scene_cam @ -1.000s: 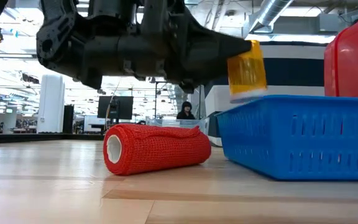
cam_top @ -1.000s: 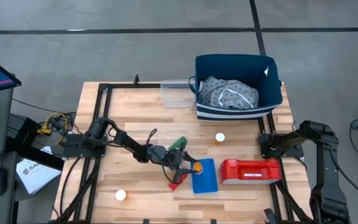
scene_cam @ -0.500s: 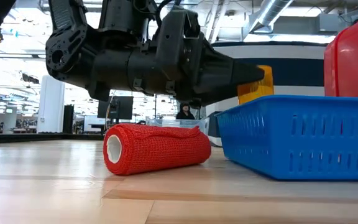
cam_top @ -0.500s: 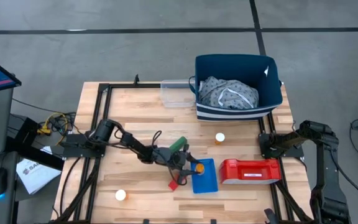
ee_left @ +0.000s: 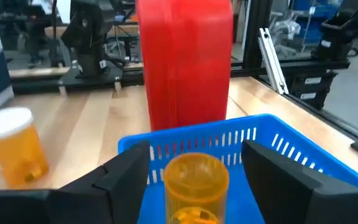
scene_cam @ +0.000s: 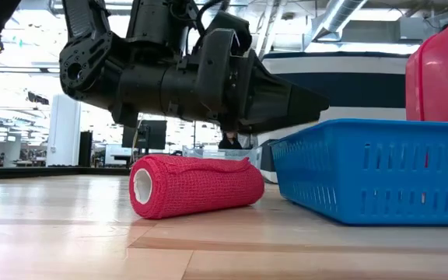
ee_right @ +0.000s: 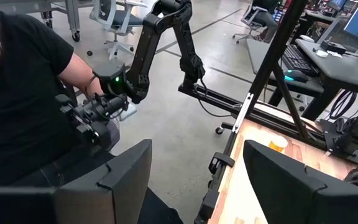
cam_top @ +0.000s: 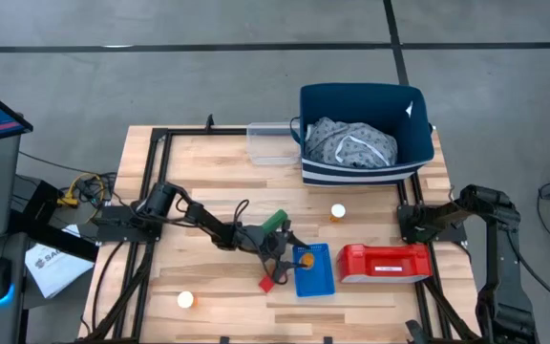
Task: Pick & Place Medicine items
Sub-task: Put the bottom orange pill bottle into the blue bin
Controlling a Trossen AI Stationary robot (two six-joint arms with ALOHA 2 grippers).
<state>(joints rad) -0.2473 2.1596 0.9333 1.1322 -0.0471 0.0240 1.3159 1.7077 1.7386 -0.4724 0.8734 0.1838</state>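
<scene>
The left end effector (cam_top: 289, 256) hangs at the near edge of the blue basket (cam_top: 319, 278), its fingers (ee_left: 124, 171) spread wide on either side of an orange pill bottle (ee_left: 195, 185). In the left wrist view that bottle sits inside the basket between the fingers with clear gaps on both sides, so it looks let go rather than gripped. In the high view the same bottle shows as an orange spot in the basket's corner nearest the arm.

To finish this step well, the fingers should stay spread and lift straight up and back from the basket. A sideways pull could catch the bottle or nudge the basket's slotted wall.

Beside the basket, on the arm's side, lies a red bandage roll (scene_cam: 196, 185), with a green block (cam_top: 274, 221) just beyond it. A red case (cam_top: 384, 262) stands against the basket's far side. Two more pill bottles remain on the worktop (cam_top: 208, 191): one (cam_top: 338, 211) beyond the basket, towards the navy bin (cam_top: 366, 136), and one (cam_top: 185, 299) well apart from the basket, near the worktop's front edge.

The right end effector (ee_right: 194, 180) waits off the worktop's right edge, well away from the basket, fingers wide.
</scene>
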